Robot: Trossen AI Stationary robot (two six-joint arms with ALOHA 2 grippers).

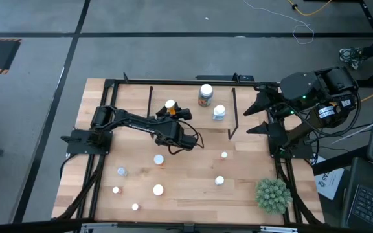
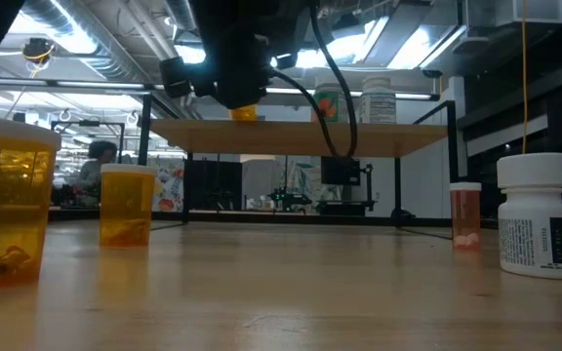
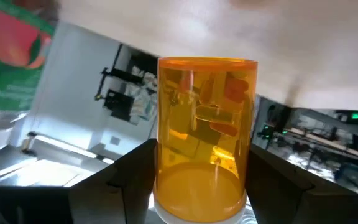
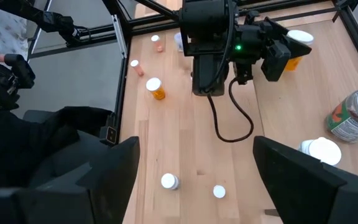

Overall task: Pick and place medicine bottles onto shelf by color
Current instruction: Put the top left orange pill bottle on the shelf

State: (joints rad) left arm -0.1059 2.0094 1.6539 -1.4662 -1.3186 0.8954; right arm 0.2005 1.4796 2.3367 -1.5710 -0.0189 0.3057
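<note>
Left claw: closed on an orange bottle, a finger on each side of the body near the white cap end; seen from above it sits over the shelf at about 11 o'clock of the board
Orange bottle: clear amber plastic, a few pills loose inside; I'd guess light, stiff and a bit slick, so a hold across the middle of the body should be safest
Loose bottles on the counter: about seven white caps spread over the front half, from 7 o'clock round to 5 o'clock; all small and probably easy to tip, best taken low on the body just under the cap
Large jar: on the shelf at about 12 o'clock, green and red label; looks the heaviest of the lot and wide for these fingers
White bottle: on the shelf just beside the jar, toward 4 o'clock of it; opaque, likely rigid
Right claw: jaws spread wide and empty, waiting off the shelf's 3 o'clock end
Green plant: at the counter's 5 o'clock corner, well apart from the bottles
</note>
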